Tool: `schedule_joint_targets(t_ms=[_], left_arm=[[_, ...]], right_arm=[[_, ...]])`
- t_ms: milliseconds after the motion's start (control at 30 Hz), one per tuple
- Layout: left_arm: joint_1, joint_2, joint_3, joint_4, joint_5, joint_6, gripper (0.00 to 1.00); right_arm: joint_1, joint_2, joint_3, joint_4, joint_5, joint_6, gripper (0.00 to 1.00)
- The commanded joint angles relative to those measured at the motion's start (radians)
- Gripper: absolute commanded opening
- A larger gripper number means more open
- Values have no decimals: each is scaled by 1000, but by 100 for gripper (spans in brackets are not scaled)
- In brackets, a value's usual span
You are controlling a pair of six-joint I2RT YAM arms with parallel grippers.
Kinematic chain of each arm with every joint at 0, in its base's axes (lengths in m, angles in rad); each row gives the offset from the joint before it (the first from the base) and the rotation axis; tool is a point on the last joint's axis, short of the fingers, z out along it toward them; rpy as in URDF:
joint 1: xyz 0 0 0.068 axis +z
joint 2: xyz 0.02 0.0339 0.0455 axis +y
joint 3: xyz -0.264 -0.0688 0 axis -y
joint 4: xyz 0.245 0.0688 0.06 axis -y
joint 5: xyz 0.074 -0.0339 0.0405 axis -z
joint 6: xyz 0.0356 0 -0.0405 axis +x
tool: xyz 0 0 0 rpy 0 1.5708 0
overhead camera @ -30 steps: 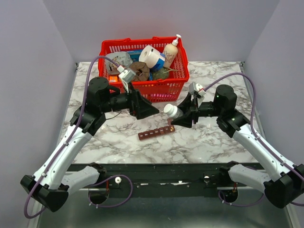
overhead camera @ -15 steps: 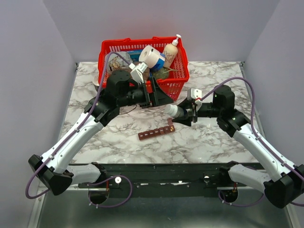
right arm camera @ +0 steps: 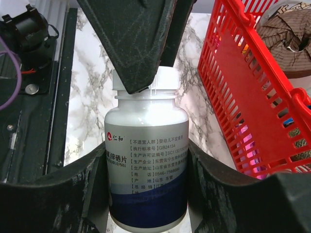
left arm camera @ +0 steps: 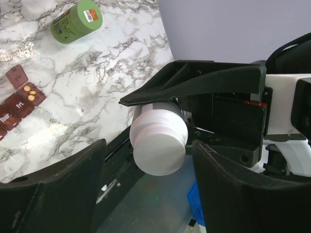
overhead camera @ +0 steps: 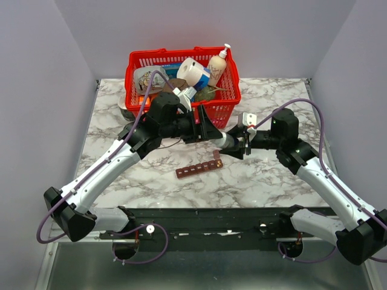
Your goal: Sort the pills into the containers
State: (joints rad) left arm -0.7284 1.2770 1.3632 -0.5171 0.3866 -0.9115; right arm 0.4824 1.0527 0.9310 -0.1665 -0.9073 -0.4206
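Note:
My right gripper [right arm camera: 146, 160] is shut on a white pill bottle [right arm camera: 147, 165] with a blue band, held level above the table with its cap pointing left. The bottle [overhead camera: 225, 141] hangs in front of the basket. My left gripper [left arm camera: 149, 145] is open, and its fingers stand on either side of the white cap [left arm camera: 159, 145] with a small gap on each side. The containers [overhead camera: 199, 168], a dark-red strip of compartments, lie on the marble below the bottle. In the left wrist view its end compartment [left arm camera: 30, 94] stands open with orange pills [left arm camera: 31, 94] inside.
A big red mesh basket [overhead camera: 181, 60] full of household items stands at the back, close behind both grippers; its wall [right arm camera: 233, 73] is behind the bottle. A green capped bottle [left arm camera: 77, 20] stands on the marble. The black frame rail [overhead camera: 193, 217] runs along the table's near edge.
My left arm has swung right and forward to the bottle, and its jaws have narrowed around the cap. The right gripper has turned the bottle a little and holds it steady.

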Motion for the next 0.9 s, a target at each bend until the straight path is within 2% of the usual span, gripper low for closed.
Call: schedule_joint_targets(t_ms=[0,133,167,200,233,267,300,367,400,433,500,533,567,633,667,833,867], left_arm=[[-8,1,8,29,46,-12,67],[-8,-4,-16,63,96,17,47],[-8,-5,-22,74,112,35,39],[-8,-5,-41,87,157,71,35],[-8,-4,-49,115,178,106,28],[-6,1,-52,118,201,143,27],[-3,2,-79,140,309,169,27],[0,7,-104,196,400,284,26],[6,8,-137,227,510,318,26],[7,4,-148,239,538,407,25],[7,-1,-160,209,604,535,25],[6,-11,-154,127,620,606,25],[3,-14,-145,74,627,778,26],[0,-27,-119,-60,643,941,29],[-2,-31,-112,-101,644,1088,33],[-3,-58,-118,-104,606,1217,57],[-3,-57,-116,-87,583,1200,69]], right_arm=[[1,-13,17,15,18,-12,0],[1,-11,17,15,8,5,1],[1,-13,17,15,4,8,1],[1,-13,17,15,-13,17,1],[1,-11,15,15,-24,23,1],[1,-16,15,15,-34,31,1],[1,-14,15,16,-57,52,1],[1,-14,15,18,-79,80,1],[1,-14,14,22,-106,113,1],[1,-11,11,21,-125,127,1],[1,-10,8,24,-175,178,0],[1,-7,6,24,-194,195,0],[1,-5,0,24,-208,212,0],[1,3,-15,56,-247,288,1],[1,1,-32,67,-260,310,0],[1,23,-57,157,-312,483,1],[1,21,-57,185,-312,485,0]])
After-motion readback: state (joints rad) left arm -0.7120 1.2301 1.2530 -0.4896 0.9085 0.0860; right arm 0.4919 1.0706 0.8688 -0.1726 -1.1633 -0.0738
